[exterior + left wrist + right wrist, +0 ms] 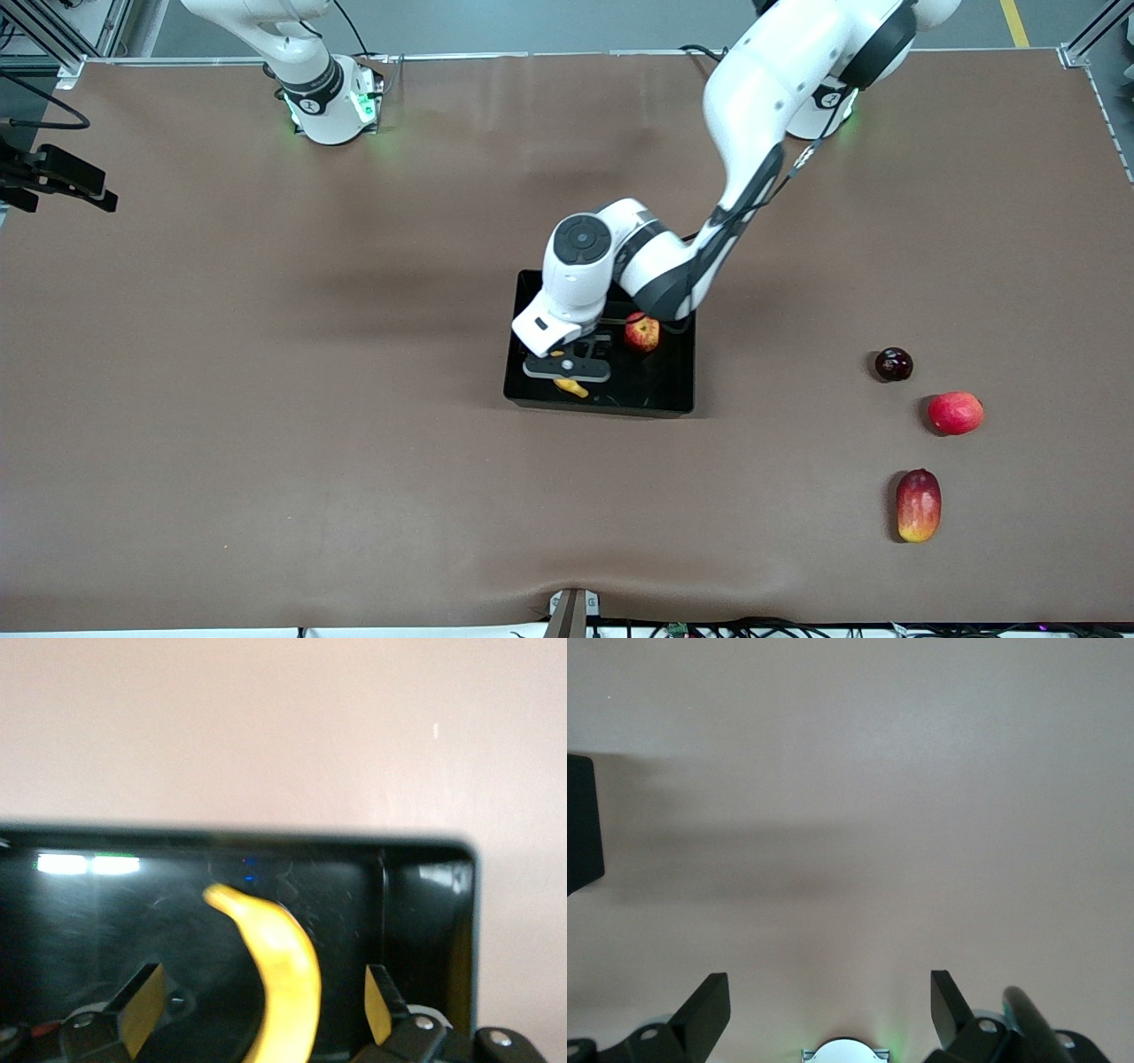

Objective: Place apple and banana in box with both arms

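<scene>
- The left hand (567,365) hangs low over the box (532,390), fingers spread wide.
- The banana (283,974) lies in the box between those fingers, touching neither.
- The apple (642,333) sits in the box beside it.
- The right hand (830,1005) waits with its fingers wide over bare surface (859,797).

The left arm reaches from its base down toward the table's middle, its forearm bent at the elbow and its wrist turned downward. The left tool (567,370) hangs low with its fingers (142,1005) spread wide apart, gripping nothing. The right arm waits folded near its base; the right tool (830,1010) faces the table, fingers parted and empty.
</scene>
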